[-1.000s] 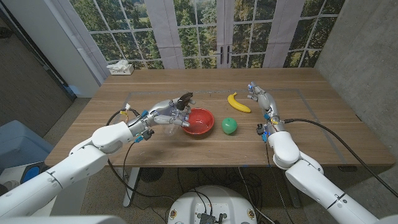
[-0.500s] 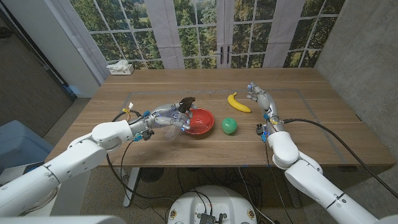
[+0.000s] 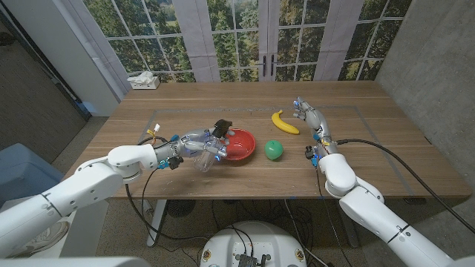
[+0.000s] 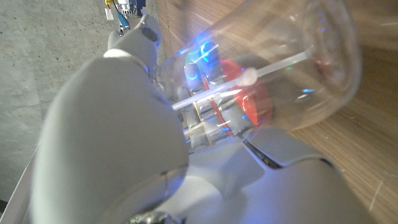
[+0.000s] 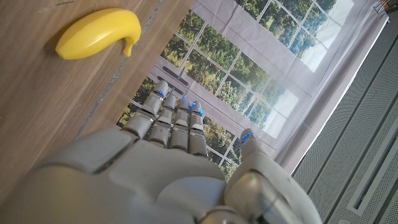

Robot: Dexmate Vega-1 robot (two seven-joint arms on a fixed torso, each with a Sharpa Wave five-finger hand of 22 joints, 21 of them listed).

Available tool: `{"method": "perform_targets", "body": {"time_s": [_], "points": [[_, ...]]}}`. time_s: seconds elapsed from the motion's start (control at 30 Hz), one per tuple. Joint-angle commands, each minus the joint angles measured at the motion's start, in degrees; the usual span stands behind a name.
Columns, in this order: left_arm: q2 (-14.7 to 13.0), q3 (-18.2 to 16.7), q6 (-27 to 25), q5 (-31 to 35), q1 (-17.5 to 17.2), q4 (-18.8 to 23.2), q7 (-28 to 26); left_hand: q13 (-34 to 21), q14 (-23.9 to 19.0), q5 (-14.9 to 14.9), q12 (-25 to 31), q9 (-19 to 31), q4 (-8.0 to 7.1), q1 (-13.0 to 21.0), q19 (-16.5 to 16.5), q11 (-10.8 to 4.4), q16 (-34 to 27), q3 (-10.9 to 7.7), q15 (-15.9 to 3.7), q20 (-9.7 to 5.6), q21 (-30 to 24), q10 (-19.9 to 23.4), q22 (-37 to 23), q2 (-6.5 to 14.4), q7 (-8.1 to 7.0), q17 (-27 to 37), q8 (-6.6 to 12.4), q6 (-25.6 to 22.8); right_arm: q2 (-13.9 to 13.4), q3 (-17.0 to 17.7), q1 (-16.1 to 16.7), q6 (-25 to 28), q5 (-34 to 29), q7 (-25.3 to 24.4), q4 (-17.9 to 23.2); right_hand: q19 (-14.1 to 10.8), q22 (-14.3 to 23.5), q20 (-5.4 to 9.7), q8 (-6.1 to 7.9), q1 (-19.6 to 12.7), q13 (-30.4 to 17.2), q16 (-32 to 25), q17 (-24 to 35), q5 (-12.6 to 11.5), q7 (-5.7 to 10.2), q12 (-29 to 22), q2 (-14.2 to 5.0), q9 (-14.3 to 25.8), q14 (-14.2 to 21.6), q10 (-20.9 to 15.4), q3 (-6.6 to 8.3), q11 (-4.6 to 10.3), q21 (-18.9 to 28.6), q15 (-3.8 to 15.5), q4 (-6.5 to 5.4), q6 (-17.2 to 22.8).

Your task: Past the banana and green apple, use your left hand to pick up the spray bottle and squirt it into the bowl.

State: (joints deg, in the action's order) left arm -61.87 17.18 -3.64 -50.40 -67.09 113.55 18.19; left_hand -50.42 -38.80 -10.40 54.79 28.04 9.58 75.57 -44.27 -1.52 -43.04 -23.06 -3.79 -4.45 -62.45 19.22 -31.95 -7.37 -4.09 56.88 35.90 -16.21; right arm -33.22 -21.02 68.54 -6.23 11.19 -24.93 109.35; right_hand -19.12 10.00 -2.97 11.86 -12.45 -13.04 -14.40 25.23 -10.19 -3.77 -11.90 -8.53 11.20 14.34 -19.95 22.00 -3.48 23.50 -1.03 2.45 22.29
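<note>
My left hand (image 3: 194,144) grips a clear spray bottle (image 3: 203,159), tilted so that its black spray head (image 3: 221,127) points at the rim of the red bowl (image 3: 240,144). In the left wrist view the clear bottle (image 4: 298,56) with its white dip tube lies across my left hand (image 4: 118,143). The green apple (image 3: 274,150) sits just right of the bowl, and the banana (image 3: 284,123) lies behind it. My right hand (image 3: 309,113) stands beside the banana, holding nothing. Its straight fingers (image 5: 171,121) reach past the banana (image 5: 99,32) in the right wrist view.
A white tissue box (image 3: 143,80) sits at the table's far left corner. A black cable (image 3: 386,150) runs across the table (image 3: 371,104) from my right wrist toward the right edge. Tall windows stand behind the far edge.
My left hand has drawn slightly toward the near edge with the bottle, tipping it further so its spray head sits lower at the bowl's rim. The right hand has stayed put.
</note>
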Motion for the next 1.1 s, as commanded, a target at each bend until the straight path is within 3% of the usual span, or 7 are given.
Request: {"method": "perform_targets", "body": {"time_s": [0.03, 0.2, 0.37, 0.57, 0.8, 1.1], "points": [[-1.40, -1.27, -6.06, -3.88, -0.78, 2.90, -3.10, -0.10, -0.13, -0.26, 0.37, 0.32, 0.25, 17.82, -0.78, 0.44, -0.54, 0.03, -6.14, -8.69, -0.51, 0.19, -0.03, 17.33, 0.88, 0.07, 0.70, -3.72, -0.60, -0.02, -1.04, -0.37, 1.79, 1.65, -1.36, -0.68, 0.10, 0.16, -0.10, -0.27, -0.12, -0.29, 0.17, 0.08, 0.15, -0.16, -0.53, 0.18, 0.37, -0.30, 0.38, 0.45, -0.09, -0.04, 0.03, 0.19], [-0.94, -1.66, -8.63, -6.79, -1.13, 3.24, -4.64, 0.01, -0.25, -0.32, 0.53, 0.48, 0.23, 17.93, -0.80, 0.31, -0.92, 0.14, -6.00, -8.71, -0.64, 0.12, 0.16, 17.35, 1.88, 0.01, 1.88, -6.46, -0.91, -0.02, -1.04, -0.20, 1.79, 1.59, -1.24, -0.73, 0.10, 0.13, -0.11, -0.26, -0.11, -0.29, 0.15, 0.08, 0.16, -0.17, -0.54, 0.18, 0.38, -0.32, 0.40, 0.45, -0.15, -0.19, 0.05, 0.16], [-0.14, -2.16, -9.88, -9.08, -1.92, 3.60, -6.35, -0.07, 0.79, -0.37, 1.01, -0.16, 0.17, 18.11, -0.87, 0.69, -1.80, 0.28, -5.43, -8.68, -0.61, -0.13, 0.74, 17.49, 3.19, 0.13, 4.49, -14.82, -1.25, 0.16, -0.88, -0.19, 2.04, 1.64, -1.06, -0.76, 0.10, 0.17, -0.14, -0.24, -0.09, -0.28, 0.12, 0.08, 0.17, -0.16, -0.54, 0.18, 0.34, -0.30, 0.44, 0.51, -0.27, -0.11, 0.09, 0.09], [0.28, -2.82, -10.35, -9.91, -2.67, 4.18, -8.24, 0.01, 2.41, -0.41, 1.64, -2.30, 0.13, 18.42, -0.30, 0.56, -3.16, 0.15, -4.81, -8.60, -1.22, -0.11, 0.90, 17.62, 6.12, 0.38, 6.07, -25.05, -1.52, 0.29, -0.75, -0.25, 2.42, 1.83, -1.01, -0.78, 0.11, 0.17, -0.14, -0.22, -0.08, -0.29, 0.10, 0.09, 0.11, -0.16, -0.55, 0.18, 0.39, -0.32, 0.47, 0.53, -0.37, -0.16, 0.11, 0.07], [0.93, -2.82, -10.26, -10.41, -2.54, 3.77, -7.51, 0.78, 3.44, -0.42, 1.90, -4.45, 0.21, 18.61, 0.29, 0.61, -4.09, -0.08, -4.17, -8.57, -1.95, 0.59, 0.80, 17.65, 8.33, 0.49, 5.93, -30.98, -1.64, 0.34, -0.71, -0.25, 2.53, 1.74, -1.13, -0.83, 0.11, 0.19, -0.14, -0.19, -0.06, -0.28, 0.07, 0.09, 0.15, -0.14, -0.56, 0.18, 0.35, -0.27, 0.50, 0.54, -0.50, -0.06, 0.14, 0.07], [1.10, -2.48, -10.75, -10.19, -2.06, 3.76, -7.27, 0.91, 3.80, -0.46, 2.43, -5.85, 0.30, 18.78, 0.48, 0.48, -4.60, -0.26, -3.77, -8.60, -2.67, 1.43, 0.62, 17.63, 8.88, 0.43, 4.78, -32.18, -1.72, 0.59, -0.22, -0.47, 2.89, 1.50, -1.03, -0.85, 0.12, 0.18, -0.15, -0.17, -0.04, -0.29, 0.04, 0.09, 0.13, -0.14, -0.57, 0.18, 0.37, -0.25, 0.55, 0.47, -0.64, -0.13, 0.18, 0.04]]}}
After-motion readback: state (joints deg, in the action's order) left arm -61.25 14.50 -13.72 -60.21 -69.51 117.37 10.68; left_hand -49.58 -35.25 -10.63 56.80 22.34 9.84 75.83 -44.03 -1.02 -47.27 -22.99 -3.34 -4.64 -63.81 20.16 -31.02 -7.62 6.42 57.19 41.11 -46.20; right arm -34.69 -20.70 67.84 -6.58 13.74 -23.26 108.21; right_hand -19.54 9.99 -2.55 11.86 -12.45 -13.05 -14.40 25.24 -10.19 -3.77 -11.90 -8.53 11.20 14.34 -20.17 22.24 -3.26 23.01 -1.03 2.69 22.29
